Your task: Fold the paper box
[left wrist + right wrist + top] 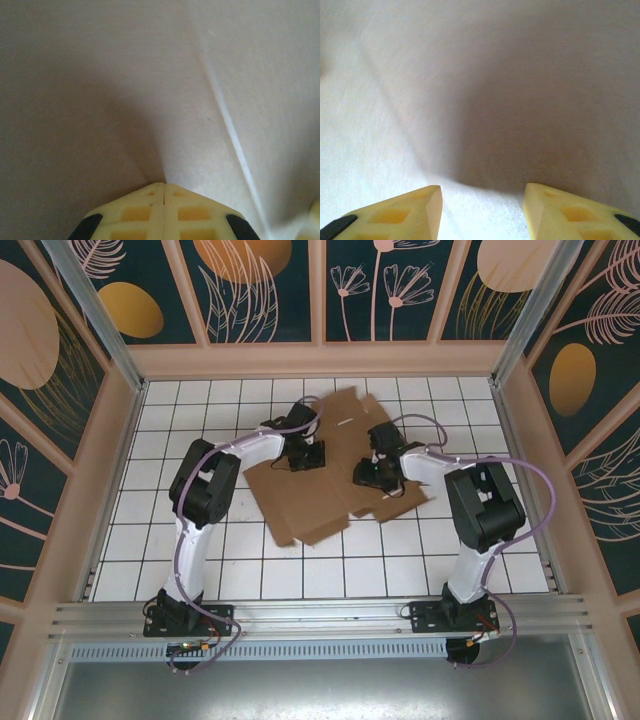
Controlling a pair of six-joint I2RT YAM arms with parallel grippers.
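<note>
The paper box (310, 502) isn't a box yet. It's a flat die-cut sheet of plain brown cardboard lying open near the middle of the counter (200, 560), which is white with a thin dark grid like tiles. The sheet sits at an angle to the grid, with flaps sticking out along its edges, a notched flap on the right side and a small slit near the far end. It's all one layer, flat on the counter.

Both arms reach in over it. The left tool (305, 455) is above the left-hand part of the sheet and the right tool (366, 474) is over the right-hand part, with bare cardboard between them.

In the left wrist view, the left tool (164, 187) has its pale yellow fingers (135, 210) pressed together with just a hairline seam between them, very close over the cardboard (100, 90). The surface looks matte and a bit fibrous, with a light crease (225, 120) running diagonally off to the right. Whether the tips actually touch the sheet is hard to tell.

In the right wrist view, the right tool (482, 195) has its fingers (415, 210) spread wide apart, gripping nothing, and its shadow falls on the same matte cardboard (520, 75) below.
</note>
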